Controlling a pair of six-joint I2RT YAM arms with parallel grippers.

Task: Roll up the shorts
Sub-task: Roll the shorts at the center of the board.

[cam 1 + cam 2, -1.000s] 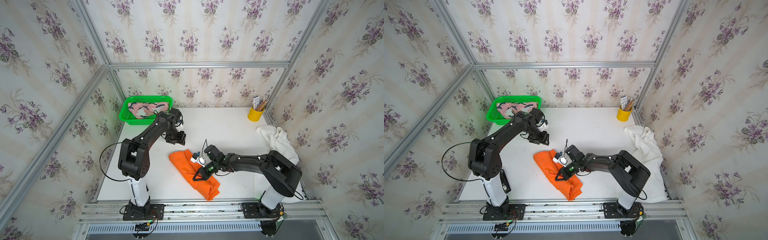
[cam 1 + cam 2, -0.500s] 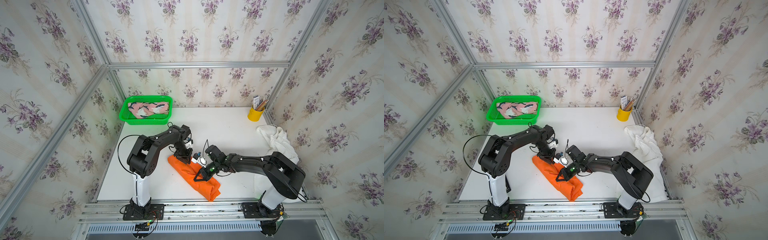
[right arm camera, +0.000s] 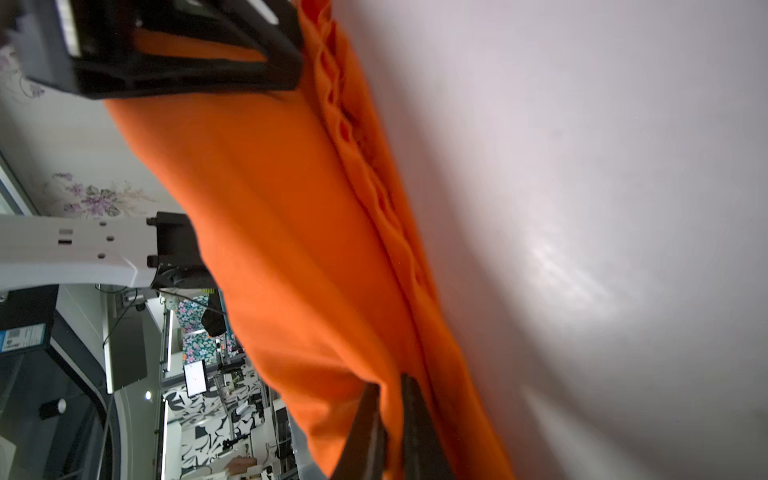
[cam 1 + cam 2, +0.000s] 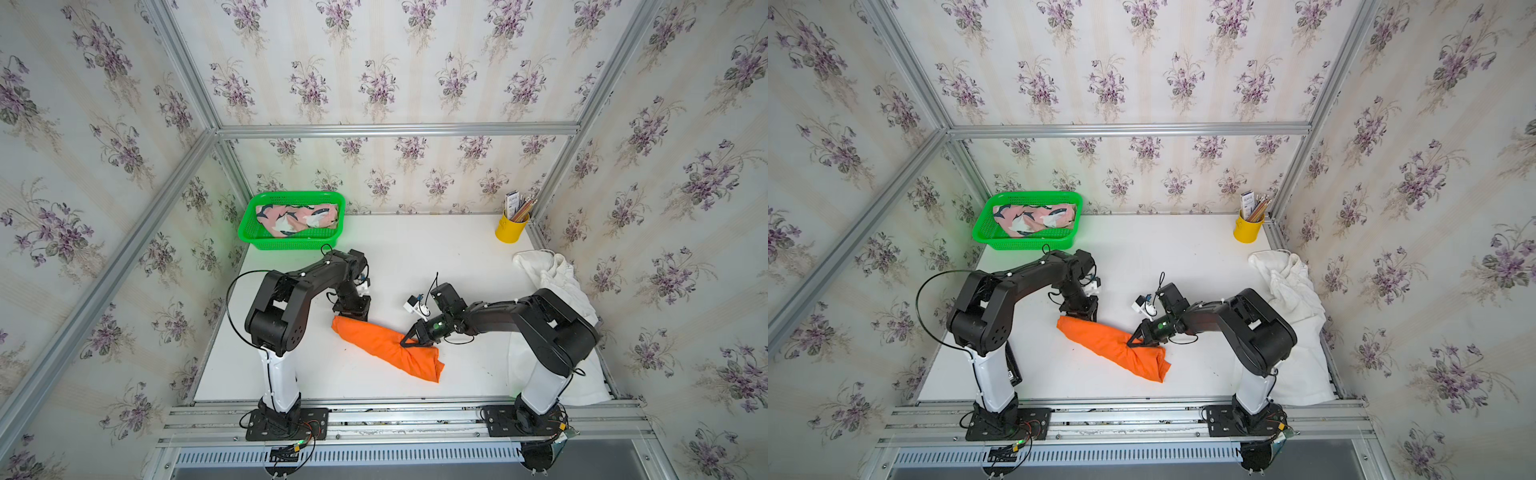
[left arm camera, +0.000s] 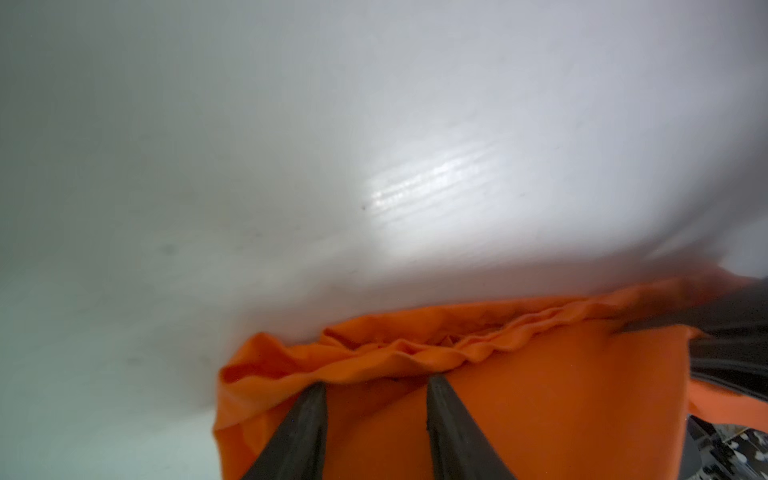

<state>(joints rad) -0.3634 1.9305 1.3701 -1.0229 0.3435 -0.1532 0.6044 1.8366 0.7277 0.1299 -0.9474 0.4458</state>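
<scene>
Where the orange shorts (image 4: 382,343) lie: near the front middle of the white table (image 4: 436,249), as a long loose roll set slantwise, one end toward the left arm and the other flared toward the front edge.
Left gripper (image 5: 374,382): at the roll's end nearer its arm; jaws spread, both tips down on the cloth beside the gathered waistband.
Right gripper (image 3: 390,382): jaws pressed together, pinching a fold of the orange cloth partway along the roll.
Surface: plain white and matte, with a soft patch of glare in both wrist views and a few faint scuffs.
Basket (image 4: 291,245): green mesh, at the table's back left corner, close to the wall.
Pink shorts (image 4: 295,218): whale print, bundled inside the basket.
White shorts (image 4: 552,282): crumpled along the table's right edge, stretching toward the front.
Yellow cup (image 4: 510,230): back right corner, holding pencils.
Room: cream wallpaper with purple flower sprigs on three sides. Aluminium rails run along the corners and across the front, where both arm bases are bolted.
</scene>
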